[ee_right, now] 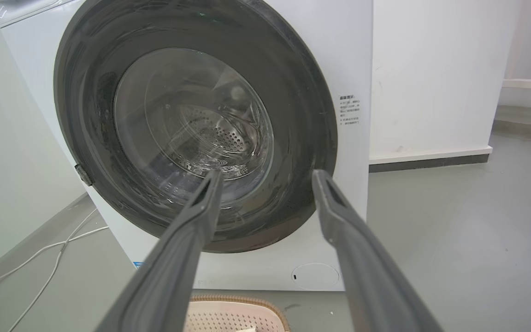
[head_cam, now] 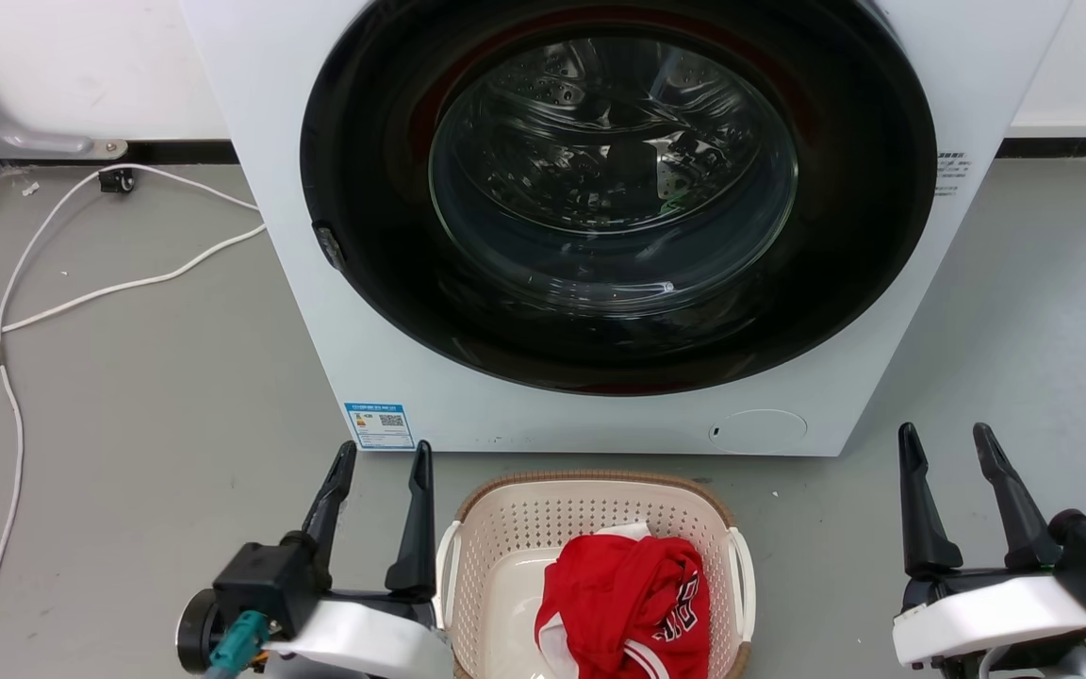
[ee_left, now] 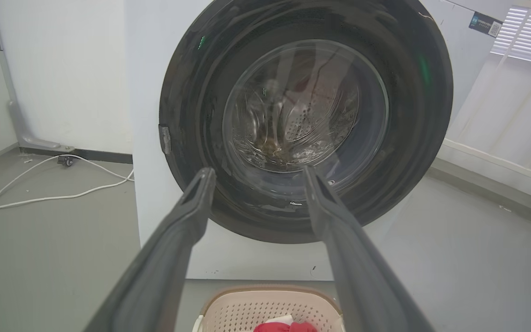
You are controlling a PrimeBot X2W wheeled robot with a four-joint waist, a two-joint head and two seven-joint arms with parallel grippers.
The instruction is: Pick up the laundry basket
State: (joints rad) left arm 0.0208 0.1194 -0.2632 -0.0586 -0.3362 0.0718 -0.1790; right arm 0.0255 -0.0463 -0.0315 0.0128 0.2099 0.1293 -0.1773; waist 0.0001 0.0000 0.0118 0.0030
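**A:** Where is the laundry basket (head_cam: 543,521)?

**B:** On the floor (head_cam: 128,424), just in front of the washer (head_cam: 336,283), below its round glass door (head_cam: 614,179). A red garment (head_cam: 628,594) lies in it, over something white.

**A:** And the pincers?

**B:** The left pincer (head_cam: 385,451) is spread and holds nothing. It is in front of the washer's lower left corner, near the blue sticker (head_cam: 379,426). The right pincer (head_cam: 946,436) is also spread and empty, out past the washer's lower right corner. Both point towards the washer.

**A:** Does either touch the basket?

**B:** The right one is well apart from it. The left one is just beside its white handle (head_cam: 447,556); I cannot tell whether they touch.

**A:** Anything else nearby?

**B:** A white cable (head_cam: 81,297) trails over the floor to the left of the washer.
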